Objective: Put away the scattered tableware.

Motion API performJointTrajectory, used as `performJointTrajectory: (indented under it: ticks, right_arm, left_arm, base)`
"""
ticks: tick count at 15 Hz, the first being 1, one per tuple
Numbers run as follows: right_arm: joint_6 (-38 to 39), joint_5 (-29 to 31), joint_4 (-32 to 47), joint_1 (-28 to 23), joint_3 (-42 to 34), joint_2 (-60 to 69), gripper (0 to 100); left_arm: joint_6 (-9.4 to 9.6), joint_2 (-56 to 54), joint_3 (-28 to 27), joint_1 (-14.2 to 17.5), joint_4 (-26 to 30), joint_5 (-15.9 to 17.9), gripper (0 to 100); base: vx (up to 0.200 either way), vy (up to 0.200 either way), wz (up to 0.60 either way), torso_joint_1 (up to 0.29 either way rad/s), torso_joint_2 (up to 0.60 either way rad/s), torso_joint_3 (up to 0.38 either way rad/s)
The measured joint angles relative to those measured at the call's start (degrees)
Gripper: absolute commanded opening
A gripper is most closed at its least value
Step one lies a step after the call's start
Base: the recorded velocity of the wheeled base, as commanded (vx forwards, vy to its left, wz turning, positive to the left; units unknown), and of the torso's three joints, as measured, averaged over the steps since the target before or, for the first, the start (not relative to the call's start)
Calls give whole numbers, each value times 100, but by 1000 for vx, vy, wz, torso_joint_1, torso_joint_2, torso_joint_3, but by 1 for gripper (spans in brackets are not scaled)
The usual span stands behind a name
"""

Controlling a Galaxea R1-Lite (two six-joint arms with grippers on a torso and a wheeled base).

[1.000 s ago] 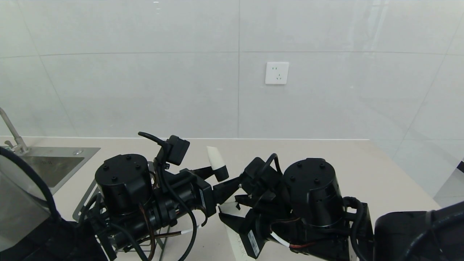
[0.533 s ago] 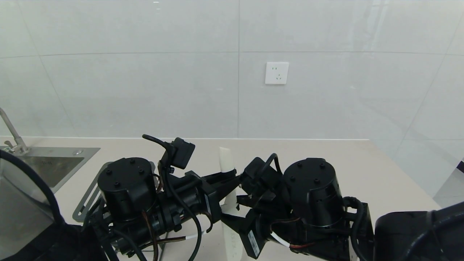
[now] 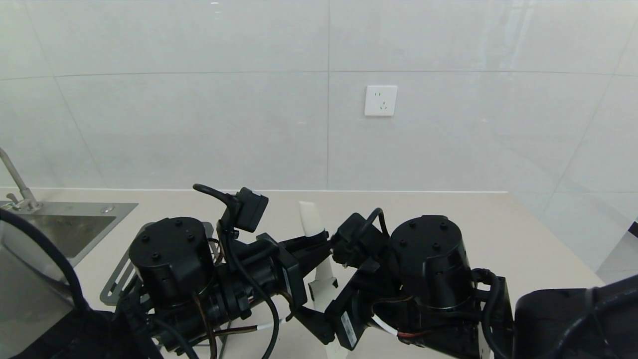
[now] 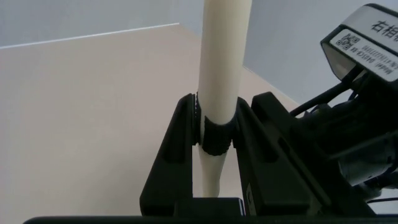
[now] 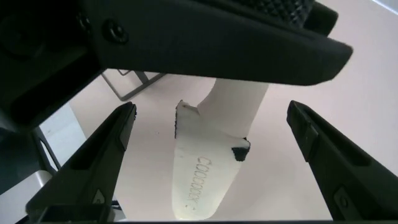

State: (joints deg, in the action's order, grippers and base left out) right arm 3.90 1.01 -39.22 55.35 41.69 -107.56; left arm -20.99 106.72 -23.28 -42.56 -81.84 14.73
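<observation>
A cream-white utensil stands almost upright above the beige counter, its handle end pointing up. My left gripper is shut on its round handle, with a black ring on the handle sitting right between the fingers. The utensil's flat white lower end, with two small black patches at its edges, hangs between the spread fingers of my right gripper, which is open and touches nothing. The two grippers are close together at the middle of the counter's near side.
A steel sink with a faucet lies at the left. A metal rack sits under my left arm. A wall socket is on the tiled wall behind. The counter's right and far parts lie bare.
My left gripper has closed on the utensil's handle, and the utensil has gone from a leftward tilt to nearly upright. The right gripper has opened so its fingers flank the utensil's lower end.
</observation>
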Motion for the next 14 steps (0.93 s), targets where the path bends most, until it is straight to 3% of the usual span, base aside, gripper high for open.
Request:
performJointTrajectory:
  ticks: [4, 6, 9, 14]
  right_arm:
    - [99, 62, 5, -37, -44, 98, 100]
    - [118, 68, 2, -41, -63, 211, 100]
    - [223, 66, 5, -44, -88, 336, 100]
    - [280, 73, 5, -48, -106, 539, 100]
  left_arm:
    - [2, -2, 0, 11, -148, -59, 0]
    - [2, -5, 0, 22, -345, -364, 0]
    - [-5, -10, 0, 59, -692, -523, 0]
    - [4, -107, -15, 284, -811, -655, 0]
  base:
    - [0, 0, 0, 0, 0, 0]
    - [0, 0, 0, 0, 0, 0]
    - [0, 0, 0, 0, 0, 0]
    - [0, 0, 0, 0, 0, 0]
